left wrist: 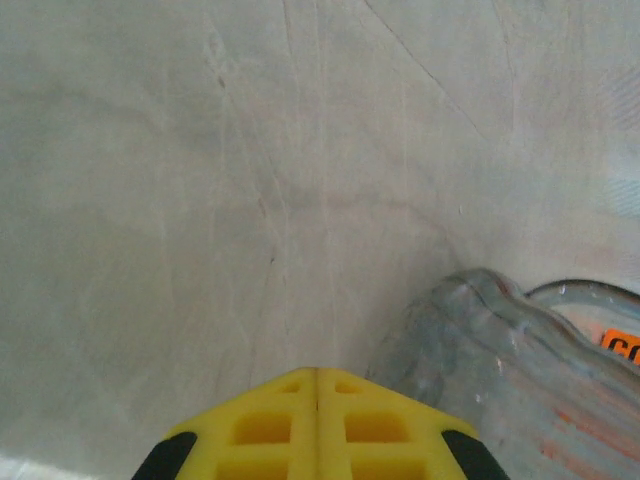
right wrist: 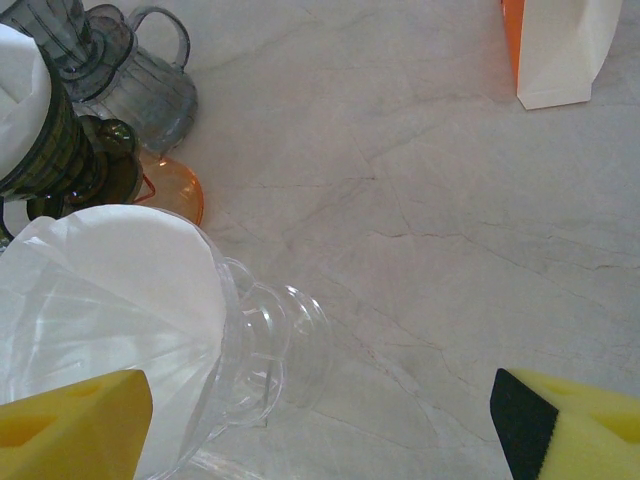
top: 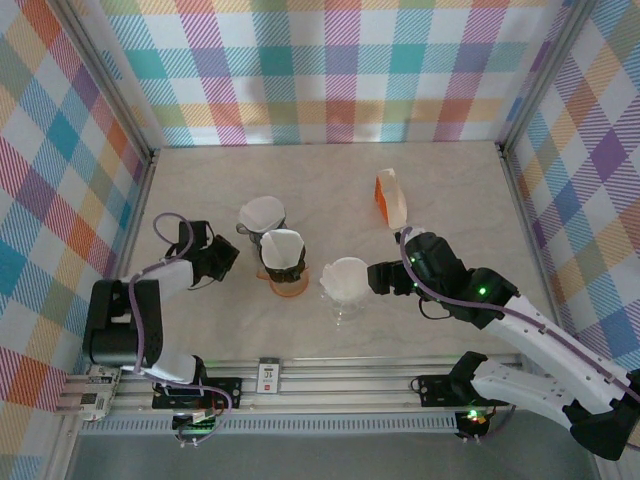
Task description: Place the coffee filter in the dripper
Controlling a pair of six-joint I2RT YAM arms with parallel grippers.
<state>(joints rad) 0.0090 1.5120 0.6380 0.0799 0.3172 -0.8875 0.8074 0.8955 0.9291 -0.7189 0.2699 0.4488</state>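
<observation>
Item 1: clear dripper (top: 343, 306), front centre of the marble table (top: 450, 200). The coffee filter (top: 348, 275) sits inside it, white paper opened against the glass (a handle shows on the wrist view).
Item 2: right gripper (top: 380, 278), just beside that dripper, yellow fingers (right wrist: 70, 425) spread wide, holding nothing.
Item 3: left gripper (top: 228, 255), pads pressed together, empty, low beside the grey dripper (top: 262, 218).
Item 4: dark dripper (top: 283, 255) on an orange base, filter fitted.
Item 5: filter pack (top: 390, 198), orange and white, standing further back.
</observation>
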